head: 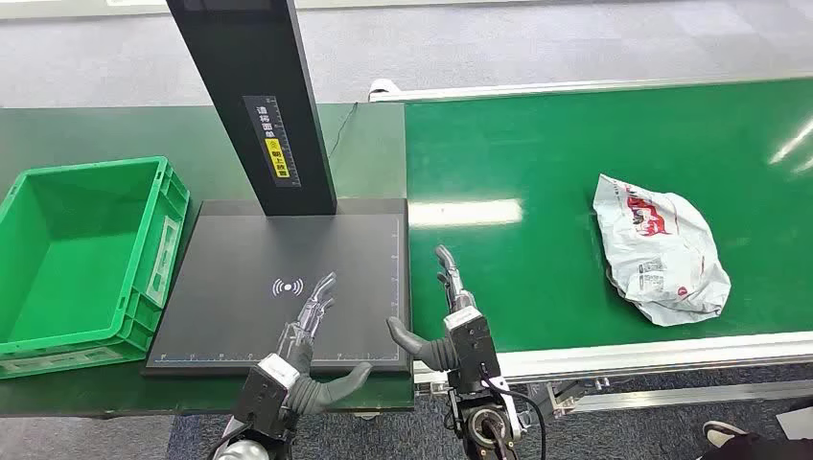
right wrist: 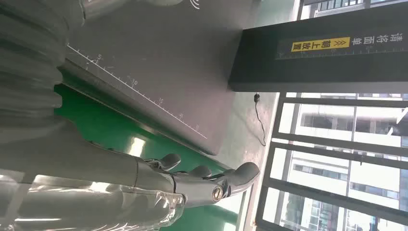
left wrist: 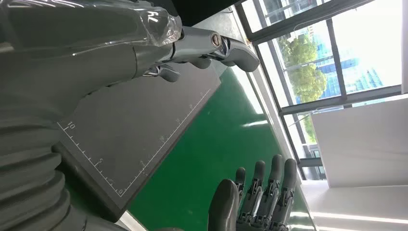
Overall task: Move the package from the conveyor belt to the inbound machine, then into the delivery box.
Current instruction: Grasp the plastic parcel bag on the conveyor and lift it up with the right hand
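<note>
The package (head: 660, 247), a crumpled white plastic bag with red and grey print, is lying on the smooth green belt (head: 537, 172) toward its right side, near the belt's near edge and well apart from both hands. The left hand (head: 305, 337) is hovering over the near part of the machine (head: 288, 278), a flat matte dark-grey plate with fine white ruler marks along its edges and a small wireless symbol at its middle; the fingers are reaching straight out and apart, the thick grey thumb jutting to the right, and nothing is in them. The right hand (head: 451, 311) is sitting just right of the plate's near right corner, over the belt's left end, its slender metal fingers stretched forward, thumb out to the left, also holding nothing. A tall black post (head: 259, 96) with a yellow label is rising from the plate's far edge. To the left, a green ribbed plastic box (head: 58, 259) is standing open on the dark green table (head: 58, 134).
</note>
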Available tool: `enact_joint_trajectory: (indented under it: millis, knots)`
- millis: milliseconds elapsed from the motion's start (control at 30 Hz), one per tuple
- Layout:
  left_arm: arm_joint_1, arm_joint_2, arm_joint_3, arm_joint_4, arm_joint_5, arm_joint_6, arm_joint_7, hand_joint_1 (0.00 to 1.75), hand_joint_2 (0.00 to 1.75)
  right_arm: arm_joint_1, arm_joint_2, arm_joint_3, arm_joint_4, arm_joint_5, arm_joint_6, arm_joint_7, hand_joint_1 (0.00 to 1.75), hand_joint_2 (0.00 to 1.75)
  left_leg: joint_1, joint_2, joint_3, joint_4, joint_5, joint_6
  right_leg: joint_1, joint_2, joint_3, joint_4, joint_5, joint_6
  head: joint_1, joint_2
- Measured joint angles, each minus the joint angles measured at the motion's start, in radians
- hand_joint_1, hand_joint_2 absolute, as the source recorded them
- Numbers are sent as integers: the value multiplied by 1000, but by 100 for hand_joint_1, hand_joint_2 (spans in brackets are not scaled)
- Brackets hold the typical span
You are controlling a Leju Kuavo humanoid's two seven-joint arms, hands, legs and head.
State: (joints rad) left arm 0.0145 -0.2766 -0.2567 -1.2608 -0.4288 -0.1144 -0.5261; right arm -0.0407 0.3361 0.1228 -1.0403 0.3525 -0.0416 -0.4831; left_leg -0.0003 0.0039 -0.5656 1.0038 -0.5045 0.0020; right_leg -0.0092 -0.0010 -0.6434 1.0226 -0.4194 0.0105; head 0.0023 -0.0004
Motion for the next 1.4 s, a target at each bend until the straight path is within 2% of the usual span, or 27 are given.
enact_joint_trajectory:
  millis: [200,333,467,600,833,967,1100,1233,1400]
  knots:
    - [0,0,0,0,-1,-1,0,0,175,0,-4,-1,-13,42,-37,16,0,175,0,0,0,0,0,0,0,0,0,0,0,0,0,0]
    - [-4,0,0,2,-1,-12,-5,0,175,-29,-32,-15,-30,104,-59,85,0,175,0,0,0,0,0,0,0,0,0,0,0,0,0,0]
    - [-21,0,0,16,3,-26,-15,0,175,-124,-85,-62,53,146,-30,119,0,175,0,0,0,0,0,0,0,0,1,0,1,0,0,0]
    - [-32,1,0,36,14,-28,-29,0,175,-238,-152,-136,208,174,-62,122,0,175,-1,0,0,1,1,1,0,0,1,0,1,0,0,0]
    - [-37,1,0,55,21,-23,-42,0,175,-422,-283,-266,432,129,-66,166,0,175,-1,-1,-1,1,1,1,-1,-1,0,0,1,0,0,0]
    - [-36,3,0,58,25,-22,-48,0,175,-502,-357,-351,521,86,-67,222,0,175,-1,-3,-2,1,1,1,-1,-2,0,0,1,0,0,0]
    - [-29,5,0,55,32,-20,-51,0,175,-568,-411,-422,588,125,-82,303,0,175,-2,-3,-2,1,1,1,-2,-2,0,0,1,0,-1,0]
    - [-20,7,0,47,35,-22,-52,0,175,-603,-433,-438,635,212,-91,397,0,175,-2,-2,-2,1,1,1,-1,-2,0,0,1,0,-1,0]
    - [-14,8,0,35,38,-32,-51,0,175,-617,-435,-425,674,311,-61,489,0,175,-1,-3,-2,1,1,1,-1,-2,0,0,1,0,-1,0]
